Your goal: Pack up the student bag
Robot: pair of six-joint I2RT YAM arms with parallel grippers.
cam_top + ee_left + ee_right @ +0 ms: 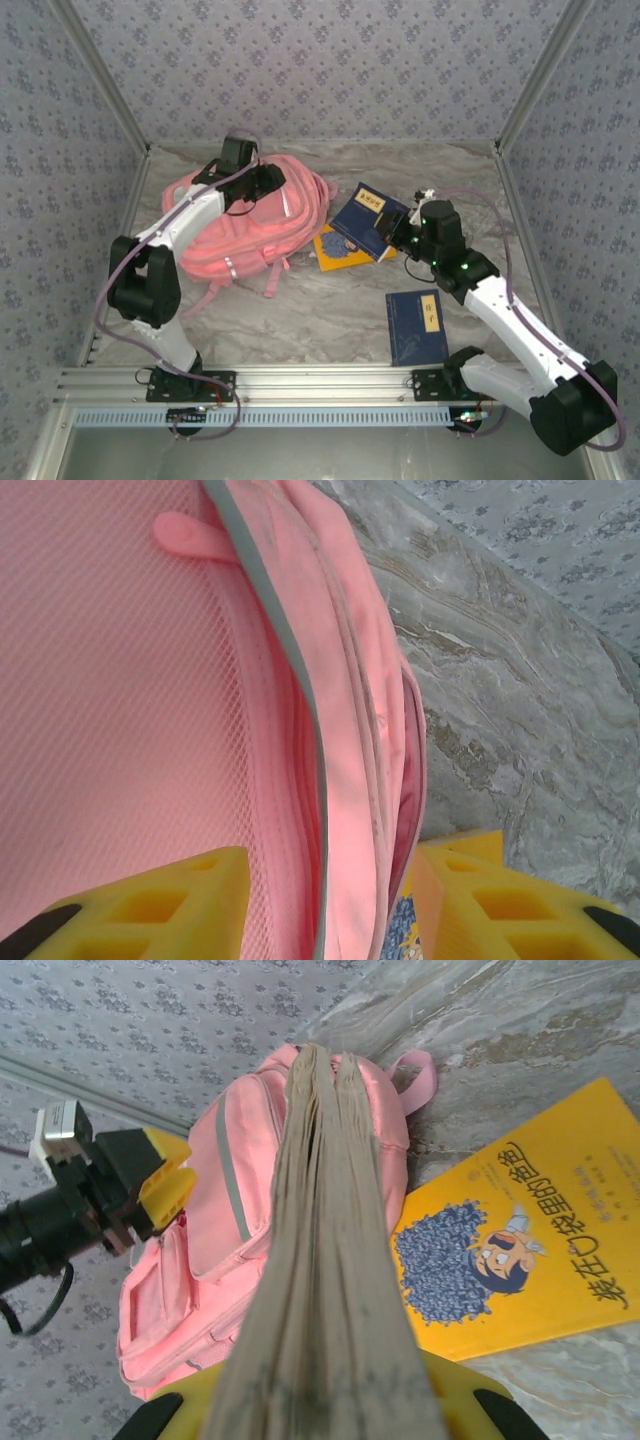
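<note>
The pink student bag (245,230) lies on the marble table, left of centre. My left gripper (268,182) is over its top end. In the left wrist view the yellow fingers (180,900) stand apart, straddling the folds at the bag's open edge (350,780), so the left gripper (330,910) is open. My right gripper (400,228) is shut on a dark blue book (365,218), held just right of the bag. The book's grey page edges (320,1260) run up from the right gripper (325,1405) toward the bag (230,1250).
A yellow book (335,255) (520,1260) lies flat beside the bag, under the held book. Another blue book (418,325) lies near the right arm's base. Patterned walls close in the table on three sides. The left arm's gripper (150,1185) is at the bag's far side.
</note>
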